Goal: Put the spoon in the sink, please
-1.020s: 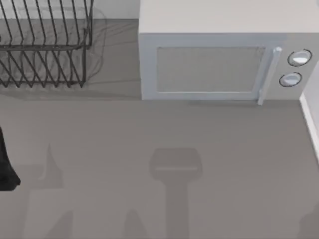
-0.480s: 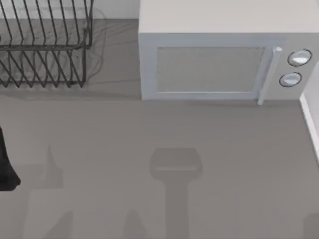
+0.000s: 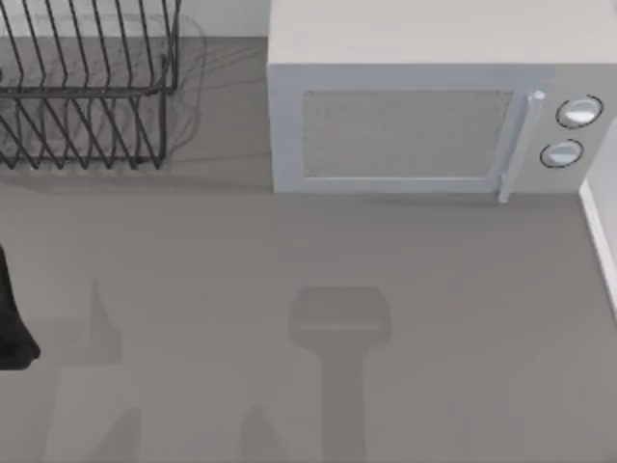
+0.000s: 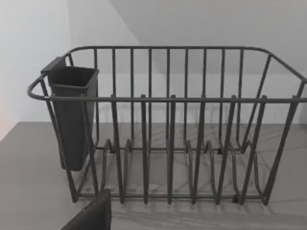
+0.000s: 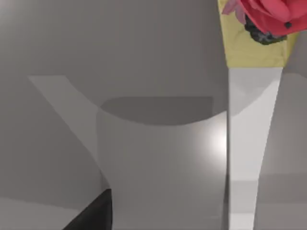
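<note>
Left gripper (image 4: 93, 215) shows as just a dark corner at the edge of its wrist view, hanging in front of the wire dish rack (image 4: 168, 143). I cannot tell whether it is released or clenched. The right gripper (image 5: 96, 213) is the same sort of dark sliver over a pale curved surface (image 5: 158, 158), and its state is equally unreadable.

Where the spoon lies I cannot tell. That is the real risk: an arm sent forward with no target could knock the rack or its cutlery holder (image 4: 72, 115), the likeliest place for a spoon to be. I cannot say either that the curved surface is the sink.

From above, the left arm (image 3: 12, 323) sits at the counter's (image 3: 289, 251) left edge, with the microwave (image 3: 415, 116) behind. The right wrist view adds a red flower-like object (image 5: 268, 14) on a yellow panel (image 5: 240, 52).
</note>
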`<state>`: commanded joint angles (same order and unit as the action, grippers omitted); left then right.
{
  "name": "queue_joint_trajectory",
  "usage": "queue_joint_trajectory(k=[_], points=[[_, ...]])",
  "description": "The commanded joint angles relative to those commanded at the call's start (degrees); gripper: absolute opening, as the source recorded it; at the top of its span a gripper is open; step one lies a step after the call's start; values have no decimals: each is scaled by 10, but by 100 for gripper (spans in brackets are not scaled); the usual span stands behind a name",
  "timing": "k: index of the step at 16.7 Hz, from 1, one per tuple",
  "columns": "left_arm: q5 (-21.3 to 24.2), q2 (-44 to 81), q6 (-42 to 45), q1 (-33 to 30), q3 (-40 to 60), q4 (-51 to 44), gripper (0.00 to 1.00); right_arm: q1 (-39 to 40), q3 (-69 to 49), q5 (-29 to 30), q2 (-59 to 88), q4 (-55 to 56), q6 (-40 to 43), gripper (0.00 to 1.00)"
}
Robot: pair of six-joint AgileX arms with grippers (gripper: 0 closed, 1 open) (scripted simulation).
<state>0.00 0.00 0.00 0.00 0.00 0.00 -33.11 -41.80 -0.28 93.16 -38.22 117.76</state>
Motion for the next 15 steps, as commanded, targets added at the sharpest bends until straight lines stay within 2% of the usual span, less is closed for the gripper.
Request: queue_joint_trajectory(k=[3,7,15], points=[[0,0,0,0,0,0,100,0,24,0,22,41,0,100],[0,0,0,0,0,0,100,0,25,0,23,43,0,100],[0,0,0,0,0,0,100,0,25,0,23,43,0,40]])
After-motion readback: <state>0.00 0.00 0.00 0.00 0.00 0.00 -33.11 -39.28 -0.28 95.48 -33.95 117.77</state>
